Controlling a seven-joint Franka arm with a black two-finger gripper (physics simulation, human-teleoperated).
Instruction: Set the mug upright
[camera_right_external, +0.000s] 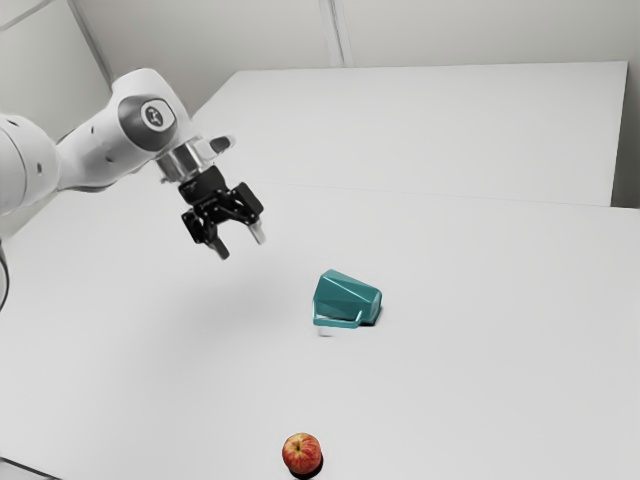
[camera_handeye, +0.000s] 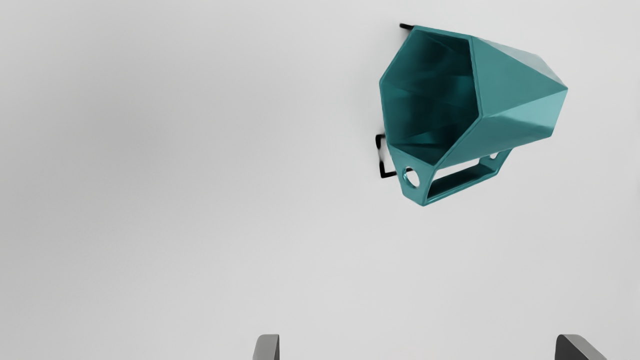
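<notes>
One teal mug (camera_right_external: 347, 296) lies on its side on the pale tabletop (camera_right_external: 480, 400), lower than the end effector (camera_right_external: 241, 248) and well apart from it, toward the exterior view's right. The end effector is open, its two fingertips spread wide with nothing between them, and it hangs tilted above the tabletop at the end of the white arm (camera_right_external: 90, 160). The mug's open mouth (camera_handeye: 430, 95) faces back to the end effector's side, so the dark inside can be seen from the wrist, while its narrower base points away from the end effector. The body is faceted, with an angular rim. In the wrist view the handle (camera_handeye: 462, 186) is the part of the mug nearest the fingertips; it is angular too, with a round hole near the rim. A red and yellow apple (camera_right_external: 302, 453) rests on the tabletop, farther from the end effector than the mug and on the mug's handle side.
</notes>
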